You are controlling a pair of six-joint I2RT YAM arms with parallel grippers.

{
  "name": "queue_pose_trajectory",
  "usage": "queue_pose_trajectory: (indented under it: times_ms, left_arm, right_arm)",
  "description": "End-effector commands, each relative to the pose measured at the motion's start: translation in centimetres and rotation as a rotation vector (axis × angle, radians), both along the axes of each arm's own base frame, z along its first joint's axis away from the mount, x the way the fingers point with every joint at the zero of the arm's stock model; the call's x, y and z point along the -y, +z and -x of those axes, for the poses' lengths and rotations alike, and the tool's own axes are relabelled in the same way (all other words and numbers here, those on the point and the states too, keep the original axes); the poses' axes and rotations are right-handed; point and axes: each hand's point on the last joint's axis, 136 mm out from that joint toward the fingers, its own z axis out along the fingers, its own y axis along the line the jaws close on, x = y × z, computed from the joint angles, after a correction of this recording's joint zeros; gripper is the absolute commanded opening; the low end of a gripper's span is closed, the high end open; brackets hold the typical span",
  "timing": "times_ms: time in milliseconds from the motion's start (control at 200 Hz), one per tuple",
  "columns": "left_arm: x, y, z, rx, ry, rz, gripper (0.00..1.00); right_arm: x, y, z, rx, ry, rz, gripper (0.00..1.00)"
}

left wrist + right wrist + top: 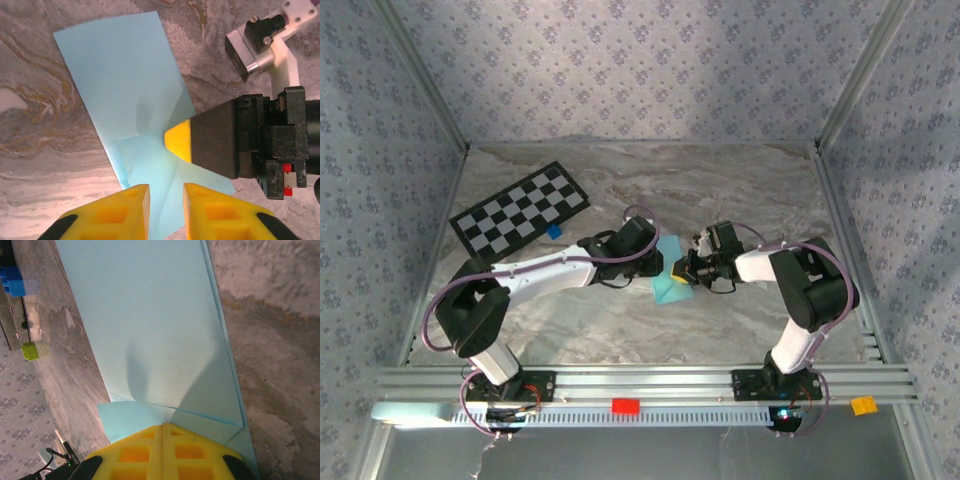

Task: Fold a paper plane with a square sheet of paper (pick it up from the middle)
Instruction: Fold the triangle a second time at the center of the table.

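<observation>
The light-blue square sheet of paper [669, 278] lies on the marble table between the two arms. It is folded into a long strip [125, 85], with slanted creases at the end near the grippers. My left gripper [166, 192] hovers low over that end, its yellow fingers a narrow gap apart with paper showing below the gap. My right gripper [179, 141] comes in from the right, shut, with its yellow tip resting on the paper. In the right wrist view its closed fingers [162, 429] sit on a raised flap of the sheet [150, 315].
A black-and-white checkerboard card [520, 208] lies at the back left, with a small blue block [554, 231] beside it. In the right wrist view a green block [32, 351] shows near the blue block [12, 282]. Red [625, 405] and orange [863, 405] blocks sit on the front rail.
</observation>
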Motion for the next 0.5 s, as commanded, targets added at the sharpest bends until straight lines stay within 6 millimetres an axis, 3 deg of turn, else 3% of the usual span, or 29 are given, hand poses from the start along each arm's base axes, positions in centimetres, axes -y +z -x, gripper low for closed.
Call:
queue_pose_trajectory:
  times_ms: [0,495]
  left_arm:
    - [1.0,1.0,0.2,-0.014,-0.005,0.078,0.20]
    - [4.8,0.8,1.5,-0.140,-0.035,0.309,0.04]
  right_arm:
    - [2.0,-3.0,1.4,-0.093,-0.039,0.109,0.00]
    - [2.0,-2.9,1.5,-0.092,-0.031,0.122,0.00]
